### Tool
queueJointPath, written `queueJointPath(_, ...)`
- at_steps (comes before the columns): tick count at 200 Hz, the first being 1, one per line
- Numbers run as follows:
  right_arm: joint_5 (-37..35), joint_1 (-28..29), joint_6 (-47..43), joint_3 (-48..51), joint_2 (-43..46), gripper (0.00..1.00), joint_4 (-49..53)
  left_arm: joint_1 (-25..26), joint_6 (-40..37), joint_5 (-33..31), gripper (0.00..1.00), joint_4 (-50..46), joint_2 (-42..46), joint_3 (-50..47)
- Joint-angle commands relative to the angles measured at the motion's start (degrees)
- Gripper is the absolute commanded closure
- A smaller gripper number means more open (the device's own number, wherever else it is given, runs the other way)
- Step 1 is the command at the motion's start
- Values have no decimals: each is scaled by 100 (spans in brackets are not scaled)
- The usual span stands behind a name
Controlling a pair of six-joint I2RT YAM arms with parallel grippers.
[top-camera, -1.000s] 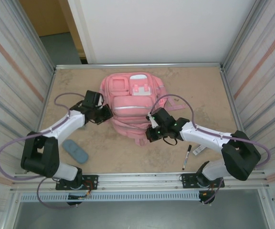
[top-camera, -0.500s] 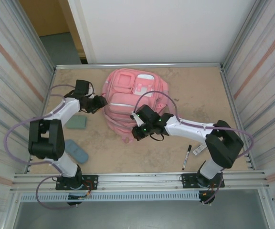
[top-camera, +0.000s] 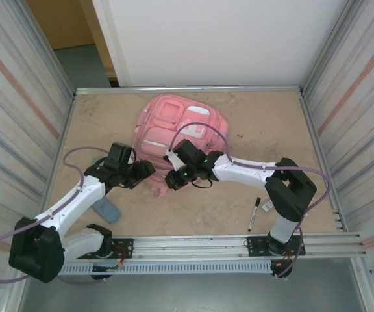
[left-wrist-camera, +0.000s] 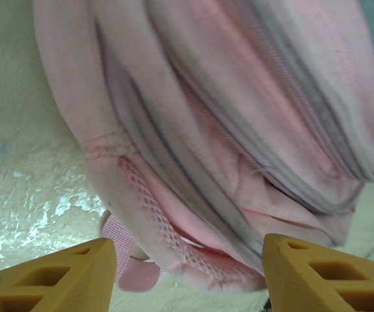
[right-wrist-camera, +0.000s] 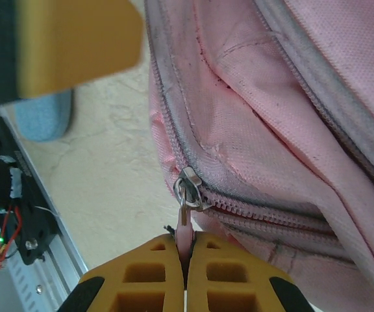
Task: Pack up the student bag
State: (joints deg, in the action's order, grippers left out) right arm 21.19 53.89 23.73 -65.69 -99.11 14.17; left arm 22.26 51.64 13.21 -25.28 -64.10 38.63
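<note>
The pink student bag [top-camera: 169, 123] lies flat at the table's back centre, its near end turned toward the arms. My right gripper [top-camera: 173, 181] is at the bag's near corner, shut on the pink zipper pull [right-wrist-camera: 186, 234]. The metal slider [right-wrist-camera: 190, 188] sits at the end of a grey-toothed zipper on the bag [right-wrist-camera: 271, 117]. My left gripper [top-camera: 145, 170] is just left of it and open. In the left wrist view its yellow fingers [left-wrist-camera: 50, 276] stand wide apart on either side of the bag's lower mesh-edged corner [left-wrist-camera: 193, 250], not touching the fabric.
A blue oblong case [top-camera: 104, 208] lies near the left arm, also seen as the blue case [right-wrist-camera: 44, 117] in the right wrist view. A black marker [top-camera: 254, 213] and a small white item [top-camera: 267, 204] lie at the front right. Metal walls enclose the table.
The bag has slid and turned leftward as my right gripper pulled the zipper pull left. My left gripper let go, opened and moved across to the bag's near corner.
</note>
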Motion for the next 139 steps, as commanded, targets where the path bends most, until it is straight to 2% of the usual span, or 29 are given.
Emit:
queueJointPath(1, 337, 189, 131, -108, 5, 100, -314, 50, 580, -82, 40, 513, -234, 38)
queueJointPath(23, 388, 274, 255, 82, 73, 100, -727, 129, 469, -284, 40, 452, -690, 321)
queueJointPath(33, 347, 318, 238, 23, 38, 100, -651, 129, 468, -317, 45, 573, -829, 354)
queueJointPath(42, 240, 361, 237, 3, 47, 100, -573, 129, 478, -304, 56, 690, -900, 364)
queueJointPath(56, -11, 379, 334, 232, 189, 100, -662, 129, 348, -365, 85, 652, -907, 468)
queueJointPath(68, -202, 319, 436, 454, 282, 100, -652, 128, 111, -567, 100, 378, -816, 606)
queueJointPath(89, -212, 10, 282, 729, 455, 100, -195, -25, -221, -823, 100, -46, -600, 701)
queueJointPath(117, -1099, -543, -418, 1317, 986, 98, 414, -644, -756, -159, 100, 75, -386, 496)
queueJointPath(139, -1067, -1310, -386, 1676, 1302, 95, 525, -1235, -1000, 421, 100, 24, -410, 371)
